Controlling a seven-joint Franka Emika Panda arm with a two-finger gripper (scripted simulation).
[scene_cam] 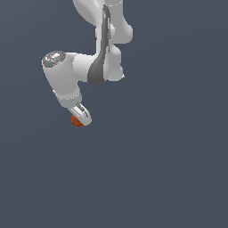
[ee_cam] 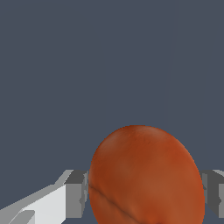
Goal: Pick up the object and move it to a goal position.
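From my station I take the white arm (scene_cam: 84,67) as my landmark: it comes in from the upper edge of the exterior view, bends at a grey-capped joint, and angles down toward the exterior view's right. At its lower end I see the gripper (scene_cam: 80,116), and the small orange-red ball (scene_cam: 76,120) sits right at the fingertips, mostly covered by the gripper so only a sliver of it peeks out on the side away from the arm. On the wrist view the ball (ee_cam: 146,175) fills the space between the two fingers (ee_cam: 76,192), whose grey pads press against its sides with no gap I can make out, so I read the gripper as closed around the ball. Its surface is mottled, with a faint darker crease. All around it I see only plain dark blue-grey background.
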